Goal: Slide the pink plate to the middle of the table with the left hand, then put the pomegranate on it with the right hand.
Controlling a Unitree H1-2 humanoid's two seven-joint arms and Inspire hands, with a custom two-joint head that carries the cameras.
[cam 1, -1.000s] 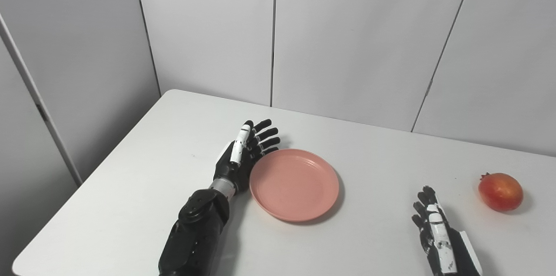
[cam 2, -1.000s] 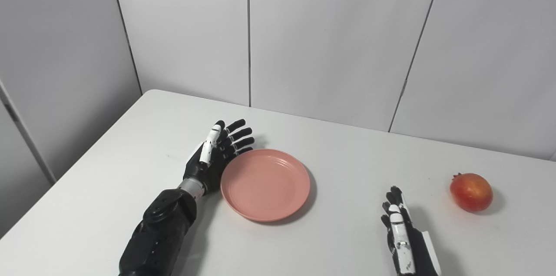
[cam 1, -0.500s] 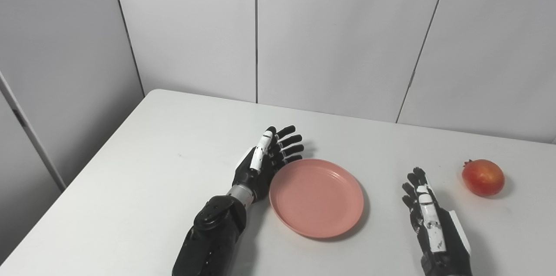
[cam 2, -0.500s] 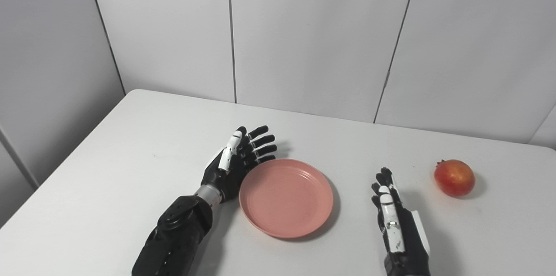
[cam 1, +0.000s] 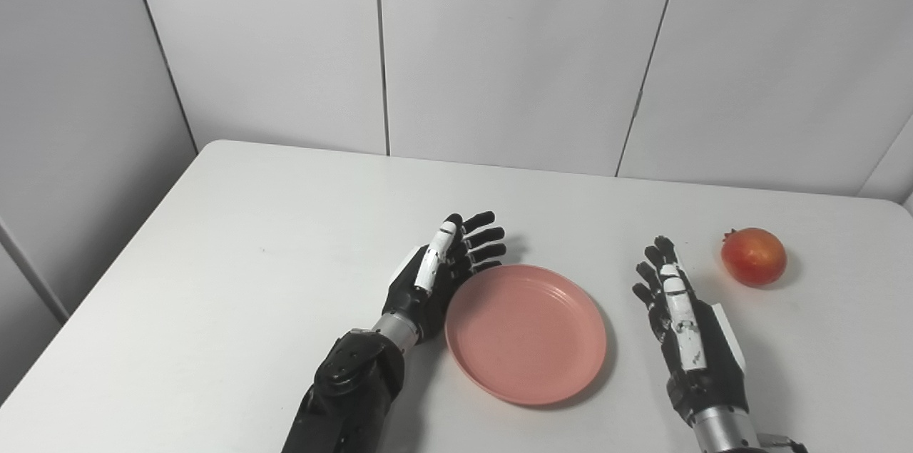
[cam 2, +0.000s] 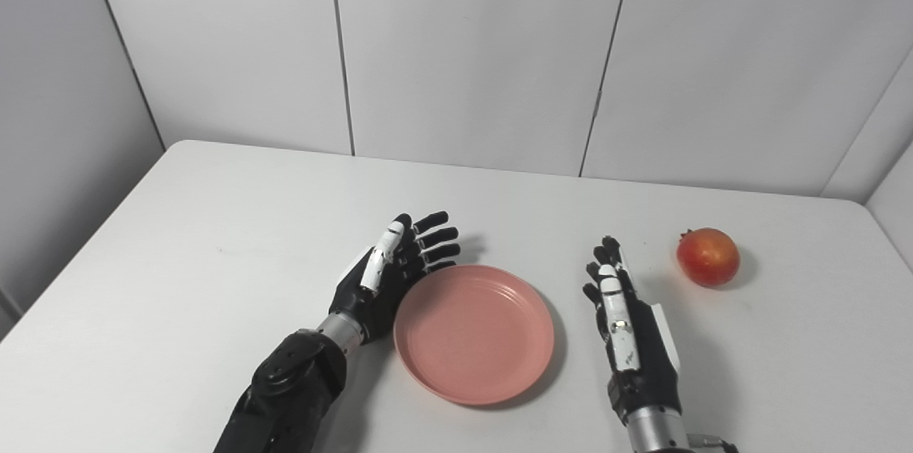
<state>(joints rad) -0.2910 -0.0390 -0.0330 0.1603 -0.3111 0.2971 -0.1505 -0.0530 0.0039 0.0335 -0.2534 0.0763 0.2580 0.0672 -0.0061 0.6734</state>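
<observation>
The pink plate [cam 1: 526,332] lies flat near the middle of the white table [cam 1: 250,239]. My left hand [cam 1: 442,273] stands on edge against the plate's left rim, open, fingers straight and pointing away from me. The red pomegranate [cam 1: 753,257] rests on the table to the right, apart from everything. Right of the plate, my right hand [cam 1: 685,321] is open with fingers stretched forward, holding nothing, a short way left of and nearer than the fruit. In the right eye view the plate [cam 2: 474,333] sits between both hands, pomegranate [cam 2: 707,257] beyond.
Grey wall panels [cam 1: 499,46] close off the table's far edge. The table's left corner [cam 1: 207,146] and right edge [cam 2: 877,217] are in view. Bare tabletop lies left of my left arm.
The camera has turned right, shifting the whole scene left. My left hand has pushed the plate rightward on the table. The right hand has advanced forward, closer to the pomegranate.
</observation>
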